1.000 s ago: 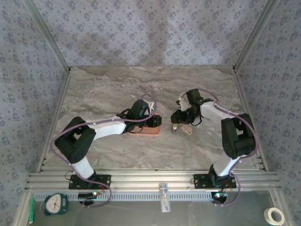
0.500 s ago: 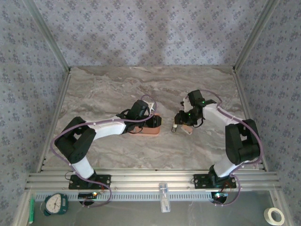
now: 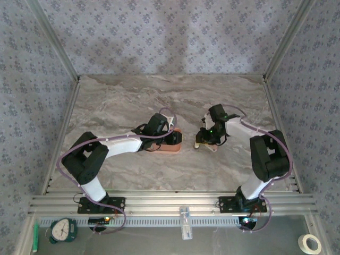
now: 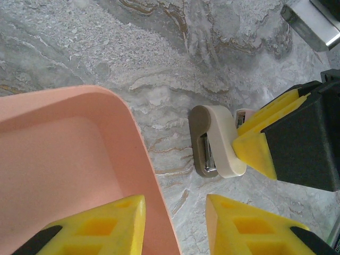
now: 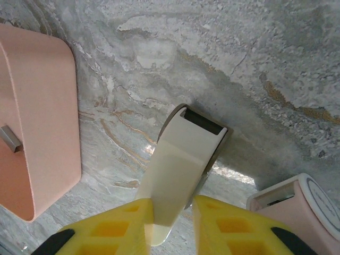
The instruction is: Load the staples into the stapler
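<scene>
Now | stapler (image 5: 183, 154) | pinched in right tool (image 5: 171, 206) (by its white arm)

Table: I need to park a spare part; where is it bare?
Bare: marble between the arms and the back wall, and the near strip between the arm bases. Crowded mid-table: left gripper straddling the tray wall, right gripper on the stapler.
</scene>
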Available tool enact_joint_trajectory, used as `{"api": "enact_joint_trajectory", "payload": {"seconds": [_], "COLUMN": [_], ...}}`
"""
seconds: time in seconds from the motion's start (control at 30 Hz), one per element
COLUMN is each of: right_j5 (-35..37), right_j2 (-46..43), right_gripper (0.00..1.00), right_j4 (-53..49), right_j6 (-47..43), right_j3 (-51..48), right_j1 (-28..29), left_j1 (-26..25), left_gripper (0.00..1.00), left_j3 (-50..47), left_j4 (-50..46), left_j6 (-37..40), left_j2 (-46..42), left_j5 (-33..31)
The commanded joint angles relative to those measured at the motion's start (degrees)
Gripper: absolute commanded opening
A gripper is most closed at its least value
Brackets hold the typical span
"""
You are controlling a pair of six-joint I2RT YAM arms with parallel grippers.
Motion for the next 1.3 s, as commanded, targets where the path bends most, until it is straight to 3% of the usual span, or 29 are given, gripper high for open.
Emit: {"api": "enact_joint_trajectory", "payload": {"seconds": [0.0,0.27,0.53,0.7,0.87,1.27], "right_j5": [5.47,9.51,9.96,7.24,4.07,0.01], "right_j2": [1.93,2.29,-7.57,-11.69,-7.33,2.58], "right_gripper": [0.25,0.22,0.40,0.54,0.62,0.62], "right_j4": [-2.35,-2.15,-7.90,-7.99,-10.60,-10.39], "right_j6": [2.86,6.78,5.16,2.83,-3.85,-7.94], "right_j3": [-2.78,-5.56,2.08,2.31,4.04,3.47], "right_j1": [0.80,3.00,2.09,-3.44,-9.30,-10.50], "left_j1": [0.06,0.09,1.70,3.33,5.53,7.74], "left_gripper": [0.35,0.36,0.53,0.65,0.69,0.69], "left_j3": [-0.75,-1.55,-0.79,-0.36,-0.46,-3.60], "left_j4": [0.98,0.55,-2.80,-6.29,-8.55,-8.25], "left_j6": [0.83,0.92,1.86,2.80,3.95,3.55], "left_j2": [-1.30,-2.40,-5.75,-8.97,-11.35,-13.03], "left_j5": [0.05,-0.71,-2.00,-2.85,-2.85,-3.16]}}
